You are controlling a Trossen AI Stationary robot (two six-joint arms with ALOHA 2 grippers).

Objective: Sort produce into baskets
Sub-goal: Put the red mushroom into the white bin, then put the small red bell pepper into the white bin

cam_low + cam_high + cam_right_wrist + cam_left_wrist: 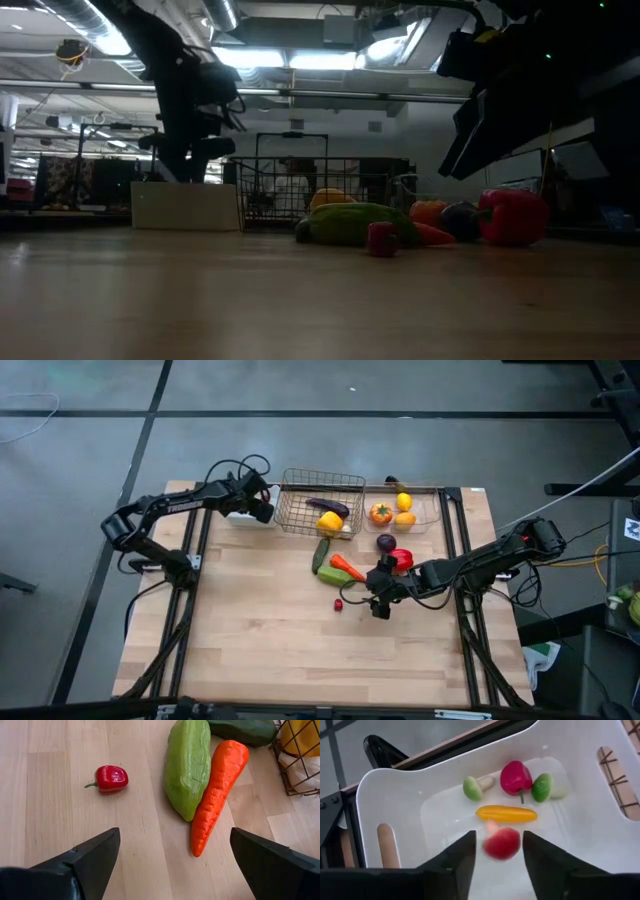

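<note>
Fingers of the left hand (497, 852) are parted over the white tray (390, 790), a small red piece (501, 843) dropping between them. Right hand (175, 857), wide open, hangs above the bench; beyond lie a tiny red pepper (111, 778) and carrot (220, 790), likely picked next.

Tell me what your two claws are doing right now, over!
Left gripper over white tray, open, red piece blurred between fingers. Right gripper open above table, facing carrot and small red pepper. Nothing blocking.
</note>
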